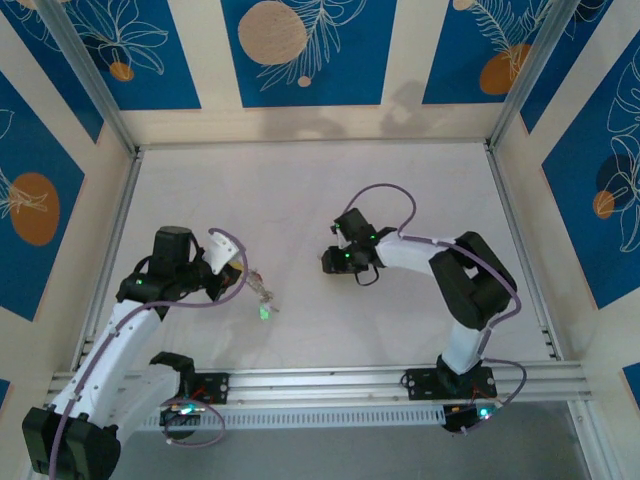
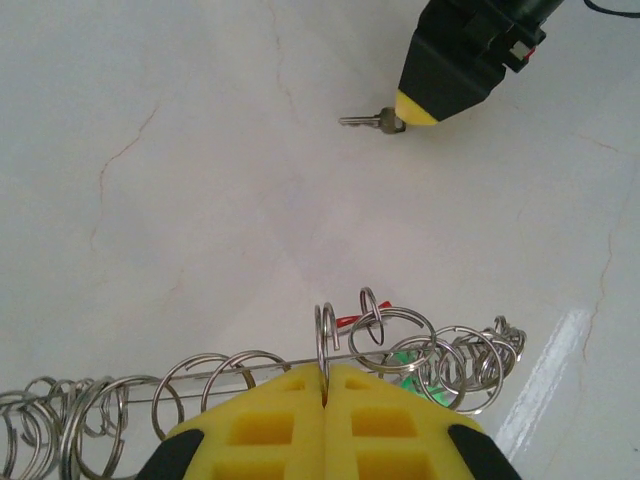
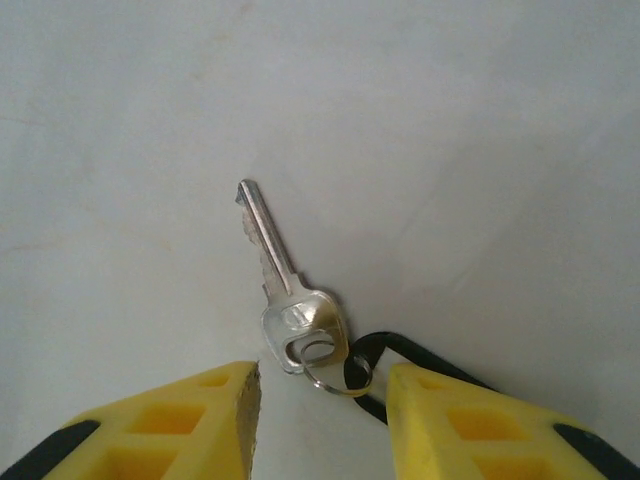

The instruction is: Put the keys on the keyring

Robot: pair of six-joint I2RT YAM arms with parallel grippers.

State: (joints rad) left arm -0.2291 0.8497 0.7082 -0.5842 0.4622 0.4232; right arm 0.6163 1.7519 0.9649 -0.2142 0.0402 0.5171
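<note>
A silvery key (image 3: pixel 290 300) with a small ring and a black tag (image 3: pixel 402 352) lies flat on the white table. My right gripper (image 3: pixel 325 400) is open, with a finger on each side of the key's head and the right finger covering part of the tag. The left wrist view shows that key (image 2: pixel 362 121) poking out from the right gripper (image 2: pixel 412 112). My left gripper (image 2: pixel 326 378) is shut on an upright split ring (image 2: pixel 326 335). This ring sits on the thin wire of the keyring (image 2: pixel 230 382), among several small rings, a red tag (image 2: pixel 350 322) and a green tag (image 2: pixel 405 357).
The white table (image 1: pixel 300 200) is walled at the back and both sides, with a metal rail (image 1: pixel 350 380) along the near edge. In the top view the ring bunch (image 1: pixel 262 292) hangs from the left gripper (image 1: pixel 245 275), and the right gripper (image 1: pixel 330 260) is about a hand's width to its right.
</note>
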